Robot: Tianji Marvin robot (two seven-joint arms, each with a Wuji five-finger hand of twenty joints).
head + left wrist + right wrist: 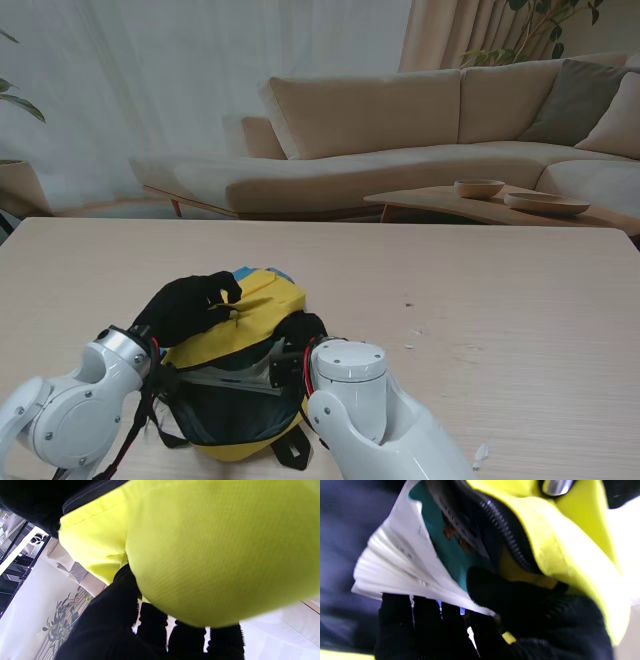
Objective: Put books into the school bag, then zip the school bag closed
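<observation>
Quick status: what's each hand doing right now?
Left hand: shut on the school bag, gripping its yellow top.
Right hand: inside the open bag, shut on a book, its pages fanned.

a pale wooden table (480, 300) carries the yellow school bag (245, 340).

The left hand (190, 305) grips the open yellow school bag (245, 330) on the table (500, 300).

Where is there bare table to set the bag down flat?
Bare table runs right of the bag and farther from me to the far edge. Crowded near me: left hand, right hand, both arms around the bag.
</observation>
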